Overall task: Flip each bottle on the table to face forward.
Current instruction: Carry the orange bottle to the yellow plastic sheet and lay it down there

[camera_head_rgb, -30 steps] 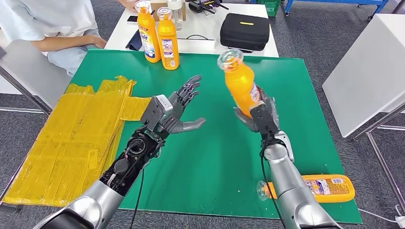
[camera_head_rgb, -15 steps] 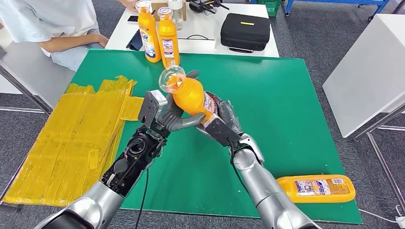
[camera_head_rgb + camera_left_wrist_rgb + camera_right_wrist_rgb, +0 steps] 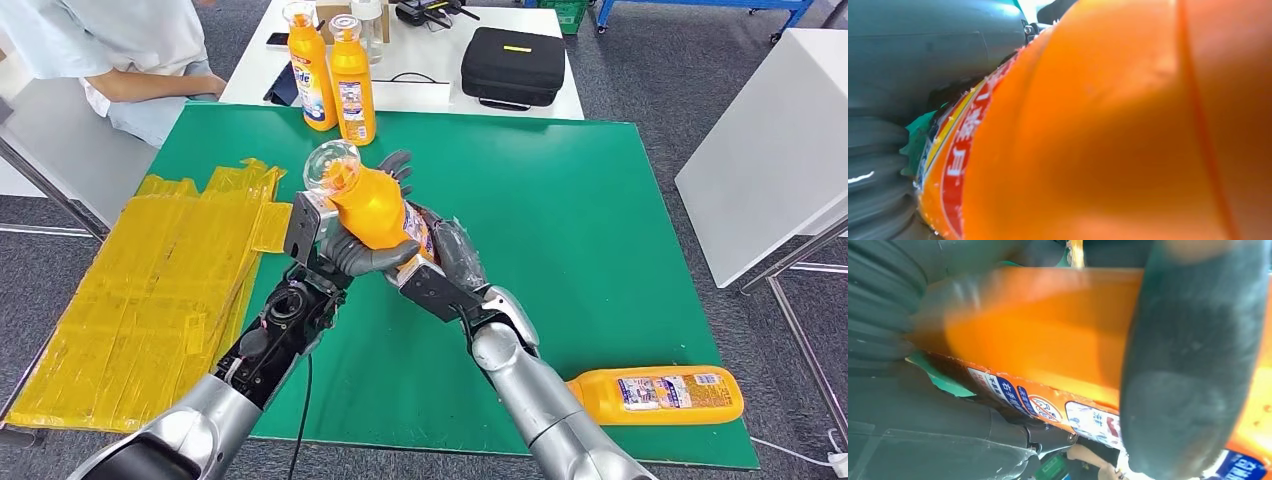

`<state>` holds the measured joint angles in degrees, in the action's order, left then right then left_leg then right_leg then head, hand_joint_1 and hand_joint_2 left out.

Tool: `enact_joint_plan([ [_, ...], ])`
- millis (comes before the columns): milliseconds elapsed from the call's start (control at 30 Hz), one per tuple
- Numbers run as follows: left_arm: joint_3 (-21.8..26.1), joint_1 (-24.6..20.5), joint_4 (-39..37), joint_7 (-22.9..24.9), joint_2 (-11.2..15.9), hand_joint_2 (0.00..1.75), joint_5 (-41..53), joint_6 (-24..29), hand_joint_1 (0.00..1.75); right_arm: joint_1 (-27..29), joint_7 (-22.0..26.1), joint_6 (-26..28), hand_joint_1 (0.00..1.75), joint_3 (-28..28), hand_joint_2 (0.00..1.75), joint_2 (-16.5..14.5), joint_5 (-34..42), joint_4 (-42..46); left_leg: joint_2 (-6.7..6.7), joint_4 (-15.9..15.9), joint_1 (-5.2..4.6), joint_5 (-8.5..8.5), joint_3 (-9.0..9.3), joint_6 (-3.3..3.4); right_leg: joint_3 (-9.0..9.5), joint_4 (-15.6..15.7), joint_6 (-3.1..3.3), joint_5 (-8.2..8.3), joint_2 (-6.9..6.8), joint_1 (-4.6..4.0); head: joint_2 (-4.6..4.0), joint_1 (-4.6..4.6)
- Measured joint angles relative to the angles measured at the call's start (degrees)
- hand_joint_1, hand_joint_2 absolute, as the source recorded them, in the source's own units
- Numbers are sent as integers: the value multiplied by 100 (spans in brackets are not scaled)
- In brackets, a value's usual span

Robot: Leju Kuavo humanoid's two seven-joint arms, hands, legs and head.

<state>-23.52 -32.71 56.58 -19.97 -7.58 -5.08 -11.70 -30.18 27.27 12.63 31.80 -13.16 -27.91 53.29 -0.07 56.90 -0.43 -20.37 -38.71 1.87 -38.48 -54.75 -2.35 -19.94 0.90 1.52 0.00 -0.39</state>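
An orange bottle [image 3: 375, 205] with a clear cap is held above the green mat [image 3: 560, 200], cap tilted up and to the left. My right hand [image 3: 440, 262] grips its lower end from below. My left hand [image 3: 362, 245] cups the bottle's body, thumb across the front. Close up, the left wrist view shows the bottle [image 3: 1108, 130] against my left hand [image 3: 903, 90], and the right wrist view shows the labelled bottle [image 3: 1048, 345] with a dark finger [image 3: 1188, 365] over it. A second orange bottle [image 3: 660, 394] lies on its side at the mat's near right. Two orange bottles [image 3: 330, 72] stand upright at the far edge.
Yellow plastic bags [image 3: 150, 270] cover the mat's left side. A white table [image 3: 420, 70] behind holds a black case [image 3: 513, 65] and small items. A person [image 3: 120, 60] sits at the far left. Another white table [image 3: 780, 140] stands on the right.
My right hand carried the bottle from the mat's right-centre leftward to my left hand, tilting its cap left. My left hand, open a second ago, now cups the bottle.
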Motion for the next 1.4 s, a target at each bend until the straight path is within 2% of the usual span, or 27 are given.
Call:
enact_joint_plan([
  [33,29,22,-4,-54,-6,175,-30,62,0,-13,-22,0,175,38,175,0,-8,0,0,0,0,0,0,0,0,0,0,0,0,0,0,-1],
  [67,63,44,-5,-108,-16,175,-58,136,13,-30,-45,1,175,74,175,0,-15,0,0,0,0,0,-1,0,-1,0,0,0,0,0,0,-1],
  [167,163,95,-5,-213,-59,175,-133,306,143,-92,-90,3,175,157,175,1,-20,0,-1,0,0,0,-1,0,-2,0,0,0,0,0,0,0],
  [200,196,108,-5,-227,-74,175,-187,335,174,-110,-98,3,175,174,175,1,-16,0,-2,0,0,0,-2,0,-1,0,0,0,0,0,0,0],
  [400,409,204,24,-388,-173,175,-605,500,175,-205,-137,19,175,243,175,0,34,-11,-3,0,-1,0,-3,0,-2,0,0,0,-1,1,0,0],
  [733,487,353,207,-595,-255,175,-795,823,175,-216,-108,121,175,334,175,3,-45,-16,-1,0,0,0,-4,0,-7,0,0,0,0,0,0,-1],
  [767,487,364,224,-609,-265,175,-825,864,175,-212,-103,146,151,334,175,5,-55,-11,-1,0,0,0,-4,0,-8,1,0,0,0,0,0,-1],
  [867,486,375,248,-660,-293,175,-920,942,175,-181,-105,230,20,330,175,39,-106,54,-1,0,0,0,-4,0,-8,1,0,0,0,1,0,-1],
  [900,486,375,258,-677,-303,175,-950,977,175,-153,-105,263,0,325,175,61,-126,96,-1,0,-1,0,-5,0,-8,1,0,0,0,1,0,-1],
  [1000,559,338,285,-724,-315,175,-1038,1249,175,20,-85,371,0,315,175,150,-182,271,0,0,-1,-1,-5,0,-9,1,0,0,1,1,0,0],
  [1133,752,238,290,-743,-270,175,-1082,1458,175,242,-55,437,0,317,0,242,-219,456,3,0,0,-1,-6,0,-13,1,-1,1,2,-1,0,0],
  [1267,780,215,290,-748,-257,175,-1078,1483,175,279,-52,448,0,317,0,257,-226,483,4,0,0,-1,-7,-1,-14,1,-1,1,1,-1,0,-1],
  [1400,942,118,263,-995,-111,175,-492,2256,175,677,-144,737,0,288,0,540,-337,1142,-1,0,1,0,-11,-1,-14,0,0,0,-1,-1,0,0],
])
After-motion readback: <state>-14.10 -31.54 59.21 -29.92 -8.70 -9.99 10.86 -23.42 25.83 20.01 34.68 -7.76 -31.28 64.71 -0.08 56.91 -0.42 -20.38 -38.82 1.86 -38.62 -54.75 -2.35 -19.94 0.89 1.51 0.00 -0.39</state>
